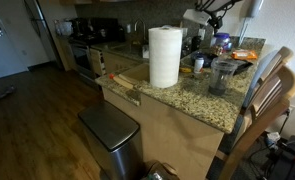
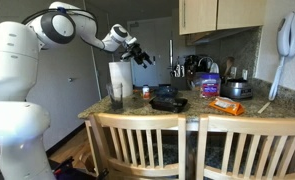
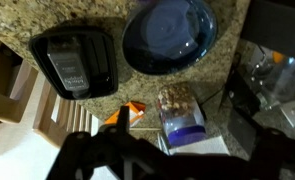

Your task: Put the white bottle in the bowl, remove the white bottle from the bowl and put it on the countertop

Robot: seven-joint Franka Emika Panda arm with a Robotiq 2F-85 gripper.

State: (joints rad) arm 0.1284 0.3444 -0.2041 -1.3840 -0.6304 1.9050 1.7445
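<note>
The dark blue bowl point(image 3: 169, 35) sits on the speckled countertop point(image 3: 107, 15), and nothing shows inside it. In an exterior view the bowl point(image 2: 167, 91) is near the counter's middle. My gripper point(image 2: 142, 50) hangs high above the countertop point(image 2: 257, 108), up and left of the bowl, with nothing in it. In the wrist view the gripper point(image 3: 172, 165) is a dark blur along the bottom, its jaws spread wide. A white shape point(image 3: 197, 142) lies just below a jar, partly behind the fingers. I cannot tell whether it is the white bottle.
A tall paper towel roll point(image 1: 165, 55) and a clear grey tumbler point(image 1: 221, 75) stand by the counter edge. A black object point(image 3: 75, 62), a purple-labelled jar point(image 3: 179, 112) and an orange packet point(image 3: 130, 112) surround the bowl. Wooden chairs point(image 2: 147, 145) line the counter, and a trash can point(image 1: 112, 135) stands on the floor.
</note>
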